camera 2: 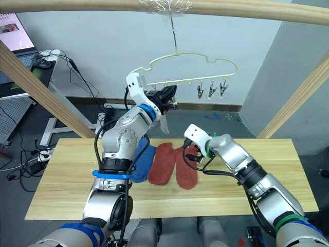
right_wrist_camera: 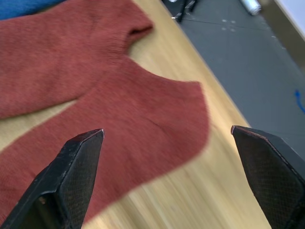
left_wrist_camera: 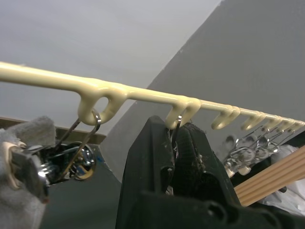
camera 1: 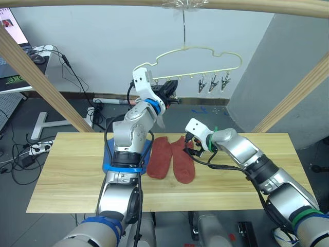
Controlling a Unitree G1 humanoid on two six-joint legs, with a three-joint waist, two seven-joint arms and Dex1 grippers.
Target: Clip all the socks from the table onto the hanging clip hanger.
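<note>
We find the left gripper (camera 2: 168, 98) raised at upper centre, closed on a metal clip (left_wrist_camera: 175, 136) of the clip hanger (camera 2: 205, 59); its fingers hide most of that clip. The right gripper (right_wrist_camera: 171, 162) hovers wide open over two rust-red socks (camera 2: 172, 162) on the table (camera 2: 267, 190). A blue sock (camera 2: 143, 160) lies partly hidden behind the left arm.

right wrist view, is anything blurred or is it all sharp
Right wrist view: the rust-red sock and table look smeared near the lower edge, and the floor beyond is soft. Left wrist view: the clip close to the lens is fairly sharp, and the clip hanger bar reads fairly clearly.
</note>
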